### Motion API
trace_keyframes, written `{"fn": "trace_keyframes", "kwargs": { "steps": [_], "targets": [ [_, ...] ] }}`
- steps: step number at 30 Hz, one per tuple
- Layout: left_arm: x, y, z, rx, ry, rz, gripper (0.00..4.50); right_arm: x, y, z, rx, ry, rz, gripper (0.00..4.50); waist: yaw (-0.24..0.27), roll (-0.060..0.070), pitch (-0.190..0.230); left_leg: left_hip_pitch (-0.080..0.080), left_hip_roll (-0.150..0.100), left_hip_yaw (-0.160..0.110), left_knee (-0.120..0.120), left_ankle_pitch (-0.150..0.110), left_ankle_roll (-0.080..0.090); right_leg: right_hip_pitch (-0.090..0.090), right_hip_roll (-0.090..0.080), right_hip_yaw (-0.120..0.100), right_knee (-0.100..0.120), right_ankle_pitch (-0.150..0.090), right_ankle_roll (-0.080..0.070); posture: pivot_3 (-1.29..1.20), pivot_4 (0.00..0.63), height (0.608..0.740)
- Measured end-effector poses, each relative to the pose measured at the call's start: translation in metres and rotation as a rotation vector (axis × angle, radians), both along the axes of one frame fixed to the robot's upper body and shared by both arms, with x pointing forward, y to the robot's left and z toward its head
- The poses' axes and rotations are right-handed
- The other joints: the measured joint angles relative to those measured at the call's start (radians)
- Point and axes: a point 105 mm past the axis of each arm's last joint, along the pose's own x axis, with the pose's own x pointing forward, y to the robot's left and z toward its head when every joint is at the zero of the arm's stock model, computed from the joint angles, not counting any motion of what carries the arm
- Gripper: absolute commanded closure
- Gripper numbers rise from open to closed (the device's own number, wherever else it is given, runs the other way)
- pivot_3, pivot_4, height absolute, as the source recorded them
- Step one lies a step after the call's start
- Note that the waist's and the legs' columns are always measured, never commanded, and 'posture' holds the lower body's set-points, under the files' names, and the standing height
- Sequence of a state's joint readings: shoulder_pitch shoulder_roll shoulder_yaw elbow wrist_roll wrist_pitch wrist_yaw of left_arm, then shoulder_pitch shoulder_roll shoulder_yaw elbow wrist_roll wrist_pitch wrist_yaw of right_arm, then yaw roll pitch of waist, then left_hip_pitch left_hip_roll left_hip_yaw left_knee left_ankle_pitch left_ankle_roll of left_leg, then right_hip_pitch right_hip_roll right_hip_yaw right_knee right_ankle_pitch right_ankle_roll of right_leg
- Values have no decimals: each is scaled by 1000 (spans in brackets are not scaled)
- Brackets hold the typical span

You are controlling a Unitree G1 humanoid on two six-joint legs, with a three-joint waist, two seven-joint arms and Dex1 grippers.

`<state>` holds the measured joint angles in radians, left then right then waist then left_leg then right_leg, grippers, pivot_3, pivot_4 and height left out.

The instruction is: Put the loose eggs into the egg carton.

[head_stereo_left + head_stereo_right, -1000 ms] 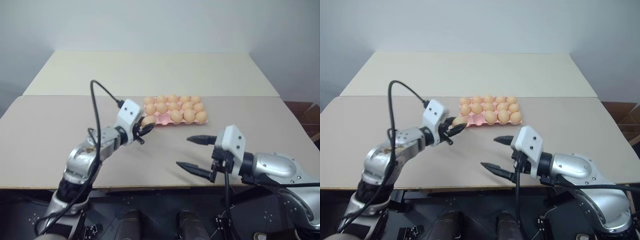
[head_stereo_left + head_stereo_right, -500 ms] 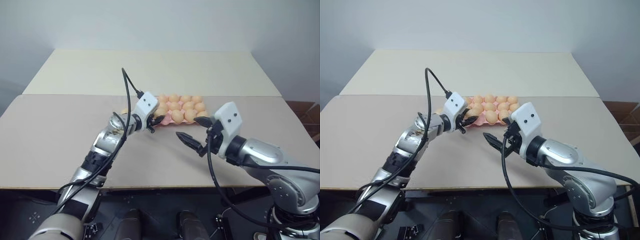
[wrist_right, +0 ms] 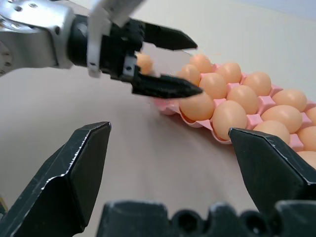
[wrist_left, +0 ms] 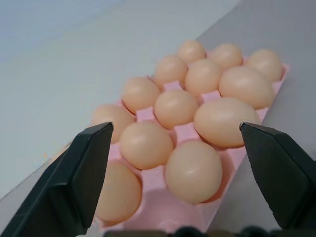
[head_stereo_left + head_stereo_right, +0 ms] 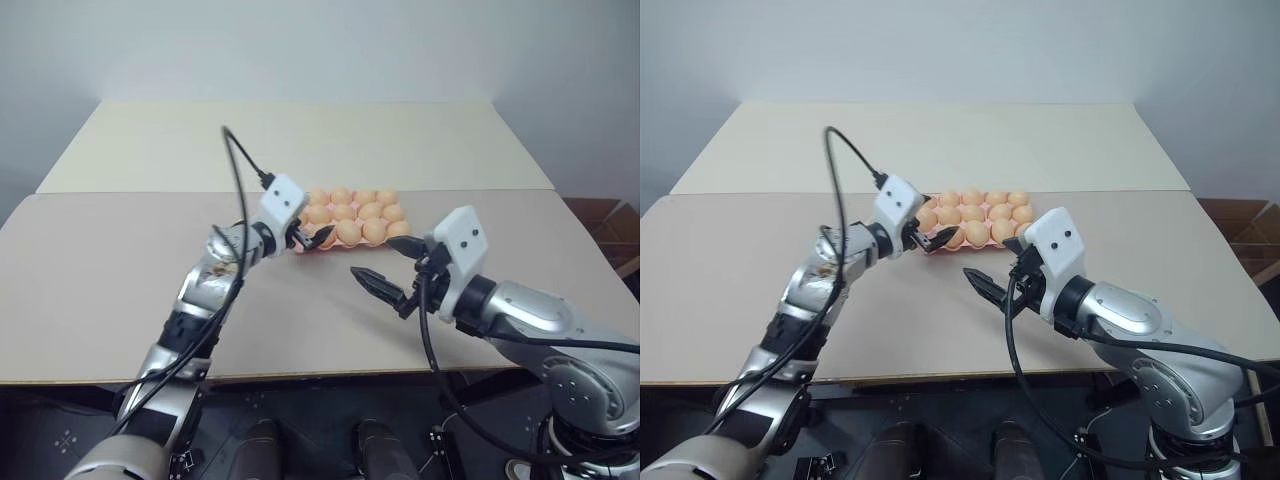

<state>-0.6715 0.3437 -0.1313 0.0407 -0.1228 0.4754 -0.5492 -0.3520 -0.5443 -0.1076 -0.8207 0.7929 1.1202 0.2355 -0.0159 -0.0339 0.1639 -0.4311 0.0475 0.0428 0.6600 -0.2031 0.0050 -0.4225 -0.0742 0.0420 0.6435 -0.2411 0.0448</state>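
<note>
So the big beige table (image 5: 120, 260) is taking up most of the frame, running from the lower edge up to the grey wall at the top. The right arm is reaching in from the lower right, and the right gripper (image 5: 388, 268) is hovering over bare tabletop just right of centre with its two black fingers spread wide and nothing between them. The left arm is coming up from the lower left, and the left gripper (image 5: 315, 236) is sitting at the near left corner of the egg carton (image 4: 177, 133), fingers also standing apart and not pinching anything. The pink carton is lying flat a bit above the middle of the frame, and the eggs (image 4: 191, 170) in it are sitting in their cups. One cup at the corner nearest the left gripper is looking empty in the left wrist view.
</note>
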Motion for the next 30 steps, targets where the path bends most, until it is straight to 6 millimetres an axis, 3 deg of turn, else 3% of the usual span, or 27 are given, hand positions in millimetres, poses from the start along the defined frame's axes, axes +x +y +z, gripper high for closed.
{"fn": "trace_keyframes", "kwargs": {
  "steps": [5,11,18,29,30],
  "targets": [
    [-21,38,-3,-81,41,137,51,-3,2,1,8,-6,15,0,0,0,0,1,0,0,0,0,0,1,0,0,1,0,0,0,150,740],
    [-16,92,-13,-126,113,374,51,-1,17,11,29,-57,30,0,4,0,0,3,0,-1,1,0,0,2,0,0,2,0,0,0,150,740],
    [17,102,-20,-145,201,440,51,10,46,15,22,-72,53,0,4,0,0,2,0,-1,1,0,0,1,0,-1,2,0,0,0,150,740],
    [47,90,-46,-74,313,395,51,6,53,3,-100,-63,139,0,4,0,0,0,-1,-1,1,0,0,0,0,-2,1,0,0,0,150,740],
    [48,89,-49,-68,326,387,230,5,54,3,-104,-63,148,0,2,0,0,0,-1,-1,1,0,0,0,0,-2,2,0,0,0,150,740]
  ]
}}
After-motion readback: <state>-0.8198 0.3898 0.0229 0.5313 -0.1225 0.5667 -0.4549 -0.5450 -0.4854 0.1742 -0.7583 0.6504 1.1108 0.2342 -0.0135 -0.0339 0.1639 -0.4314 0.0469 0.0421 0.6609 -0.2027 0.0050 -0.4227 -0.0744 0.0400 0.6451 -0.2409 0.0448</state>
